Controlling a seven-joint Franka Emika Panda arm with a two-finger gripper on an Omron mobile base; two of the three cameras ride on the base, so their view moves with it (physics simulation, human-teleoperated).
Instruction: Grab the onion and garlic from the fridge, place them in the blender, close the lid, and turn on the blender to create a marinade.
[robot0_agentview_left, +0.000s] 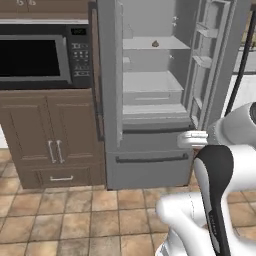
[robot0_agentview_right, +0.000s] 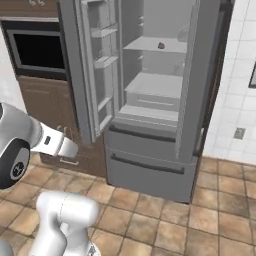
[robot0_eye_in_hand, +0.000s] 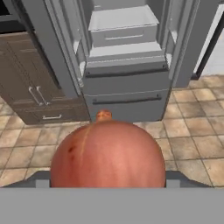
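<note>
The fridge (robot0_agentview_left: 150, 100) stands with both doors swung wide, its pale shelves bare except for the garlic (robot0_agentview_left: 155, 44), a small brown lump sitting on the upper shelf toward the back; the right base view shows it in the same spot. The onion (robot0_eye_in_hand: 108, 153) is already off the shelf: in the hand view it sits right against the camera, large and orange-red, with the gripper (robot0_eye_in_hand: 108, 183) closed on it from both sides, the dark fingers just peeking out at its left and right edges. Behind it lie the tiled floor (robot0_eye_in_hand: 188, 140) and the fridge's lower drawer (robot0_eye_in_hand: 127, 103), so the hand appears to be out in front of the fridge, well apart from the shelves.

By my reading, the first pickup is done and nothing more. The onion has yet to go into the blender, the garlic is untouched, and closing the lid and pressing the button are all ahead. To the fridge's left sit the black microwave (robot0_agentview_left: 40, 57) and brown cabinets (robot0_agentview_left: 50, 135).
</note>
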